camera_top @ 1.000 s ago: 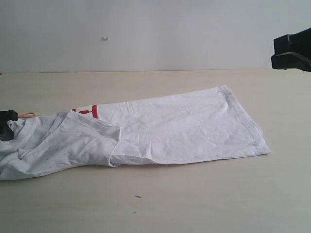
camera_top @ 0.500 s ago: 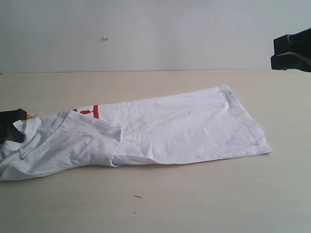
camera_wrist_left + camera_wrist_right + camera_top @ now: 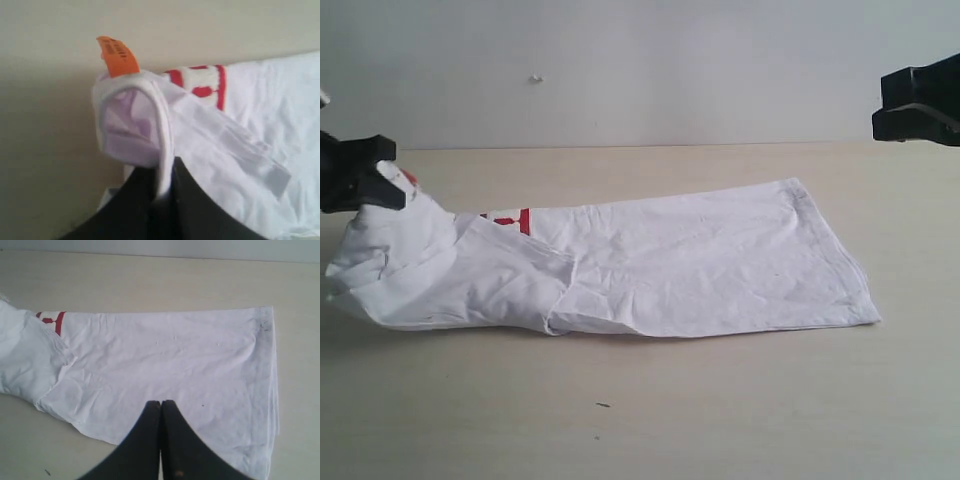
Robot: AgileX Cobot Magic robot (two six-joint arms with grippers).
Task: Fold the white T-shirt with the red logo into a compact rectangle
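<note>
The white T-shirt [image 3: 680, 260] lies folded lengthwise into a long strip across the table, hem end at the right. A short piece of the red logo [image 3: 515, 220] shows near the collar end. My left gripper [image 3: 382, 172] is shut on the ribbed neck of the shirt and holds that end up off the table. In the left wrist view the collar [image 3: 162, 130] runs between the black jaws, with the orange neck tag [image 3: 118, 56] and the red logo [image 3: 202, 85] above. My right gripper [image 3: 161, 402] is shut and empty, hovering high above the T-shirt [image 3: 165, 360] at the right.
The pale wooden table [image 3: 720, 420] extends in front of and behind the shirt. A white wall [image 3: 640, 70] stands along the back edge. A small dark speck [image 3: 604, 405] lies on the table in front of the shirt.
My left gripper closed on the shirt's collar and lifted it up and back from the table; the shirt's left end now rises in a peak. The right arm stayed still.
</note>
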